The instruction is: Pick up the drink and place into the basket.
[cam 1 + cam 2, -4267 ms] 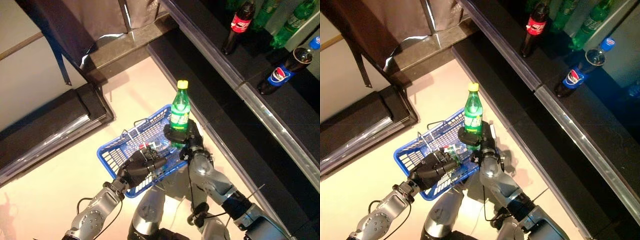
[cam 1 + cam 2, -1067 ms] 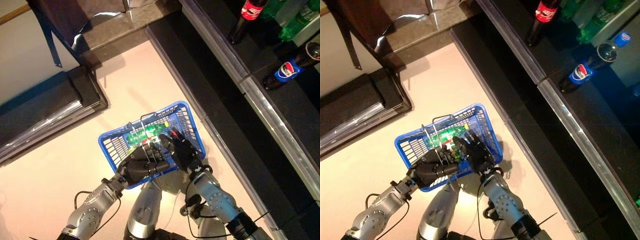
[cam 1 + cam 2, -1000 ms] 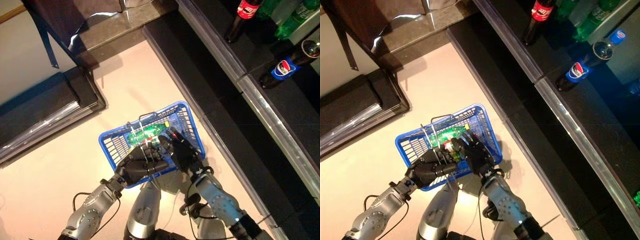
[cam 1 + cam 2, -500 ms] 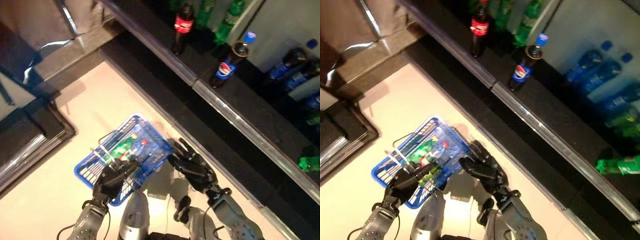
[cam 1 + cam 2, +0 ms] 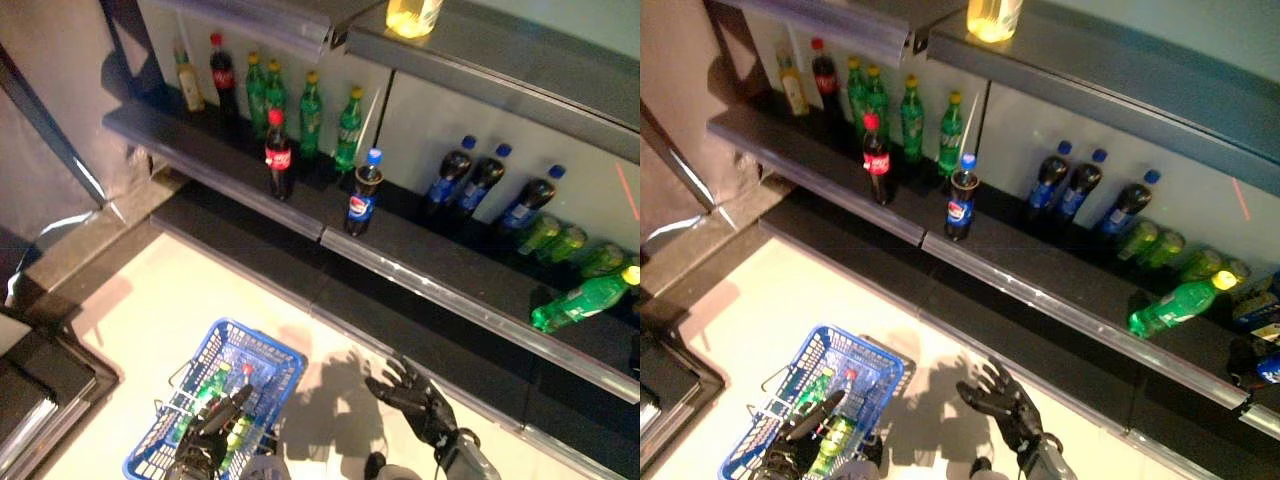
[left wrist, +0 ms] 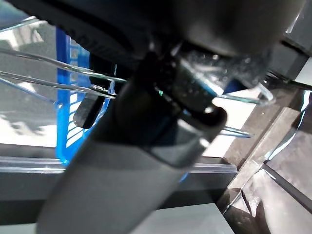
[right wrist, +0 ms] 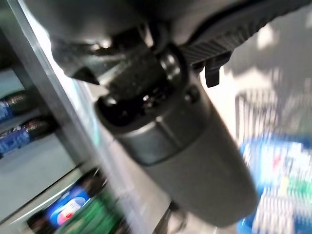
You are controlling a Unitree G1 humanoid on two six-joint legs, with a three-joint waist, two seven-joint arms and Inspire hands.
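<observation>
Two green drinks (image 5: 218,382) lie lengthwise in the basket (image 5: 285,362).

The floor and the shelf (image 5: 420,250) of bottles are seen from above by the 2 head views, which share the blue basket (image 5: 262,353). Each hand is viewed from very close by its wrist camera.

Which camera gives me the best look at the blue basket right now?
The left eye view: it shows the blue basket nearly whole on the floor, with bottles inside. The right eye view shows it too, cut off more at the bottom edge. The left wrist view catches only blue mesh and wire handles; the right wrist view a blurred part of the basket.
</observation>
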